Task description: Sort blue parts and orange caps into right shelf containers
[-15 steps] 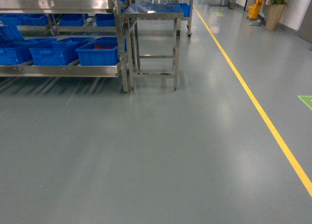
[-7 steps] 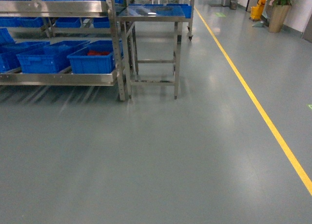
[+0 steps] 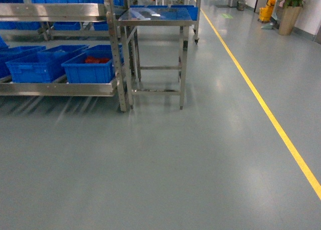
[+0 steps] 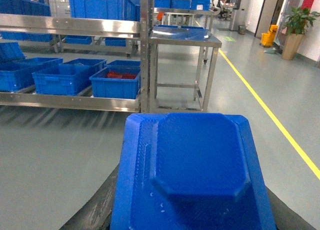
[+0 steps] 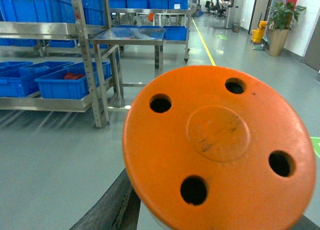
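Observation:
A blue part (image 4: 195, 165), a flat moulded tray-like piece, fills the lower left wrist view, and my left gripper (image 4: 192, 222) is shut on it, a dark finger (image 4: 95, 215) showing at each side. An orange cap (image 5: 220, 150), round with several holes, sits in my shut right gripper (image 5: 210, 225). The right shelf containers stand on the low shelf; the rightmost blue crate (image 3: 90, 69) holds orange-red pieces (image 3: 97, 60). That crate (image 4: 116, 84) lies well ahead of both grippers. Neither gripper shows in the head view.
A steel shelf rack (image 3: 60, 87) with several blue crates stands at the left. Beside it is a steel table (image 3: 155, 19). A yellow floor line (image 3: 261, 104) runs along the right. A potted plant (image 3: 291, 9) stands far back.
In the head view the rack and table have slid left and lower and look slightly nearer; my viewpoint has moved toward them.

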